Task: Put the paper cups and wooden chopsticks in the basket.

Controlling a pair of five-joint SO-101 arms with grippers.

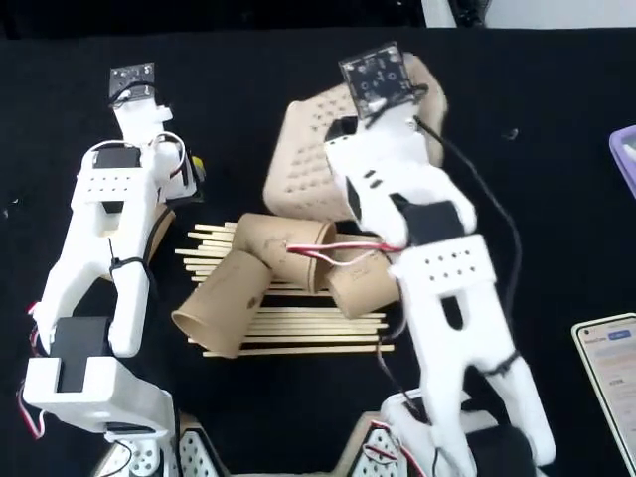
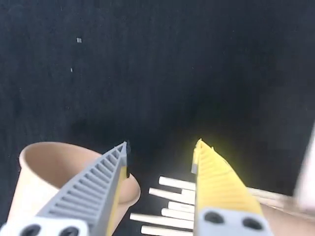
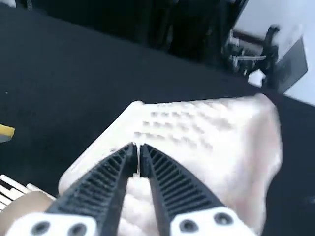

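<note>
A beige perforated basket (image 1: 303,159) lies at the back centre. Three paper cups lie on their sides over a spread of wooden chopsticks (image 1: 298,328): one at the front left (image 1: 224,298), one in the middle (image 1: 283,246), one to the right (image 1: 360,283). Another cup (image 2: 54,169) lies on its side under the left arm. My left gripper (image 2: 162,147) is open, its grey finger over that cup's rim and chopstick ends (image 2: 167,196) between the jaws. My right gripper (image 3: 138,147) is shut with nothing in it, low over the basket (image 3: 211,132).
A phone (image 1: 611,368) lies at the right edge of the black table, and a purple object (image 1: 626,149) sits further back on that side. Red and white cables (image 1: 328,253) hang from the right arm across the middle cups.
</note>
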